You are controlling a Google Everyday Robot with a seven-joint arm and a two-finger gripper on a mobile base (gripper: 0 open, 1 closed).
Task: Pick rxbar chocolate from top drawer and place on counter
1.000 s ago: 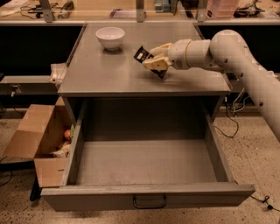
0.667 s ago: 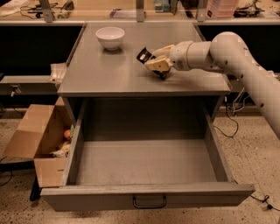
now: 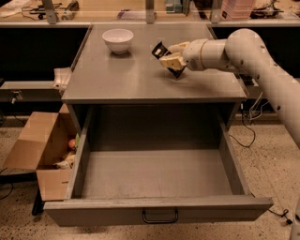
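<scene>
Over the counter (image 3: 140,79), gripper (image 3: 171,60) releases the tilted, glossy black rxbar chocolate (image 3: 161,50).

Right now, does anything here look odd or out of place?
The rxbar chocolate is tilted in the opening gripper over the counter, not lying flat. The top drawer stands wide open, empty.

The counter (image 3: 140,79) fills the upper middle of the frame. A bowl (image 3: 117,40) sits on its rear left part. To the right of the bowl, over the counter's right half, is the gripper (image 3: 171,61), its arm (image 3: 253,56) reaching in from the right edge. The rxbar chocolate (image 3: 160,49) is tilted between its fingers; whether the bar's lower end touches the counter cannot be told. Below and in front of the counter, the top drawer (image 3: 154,208) stands pulled out, its handle (image 3: 160,216) at bottom centre. A cardboard box (image 3: 33,140) sits just left of the drawer. A workbench (image 3: 117,7) runs behind the counter along the top edge.
</scene>
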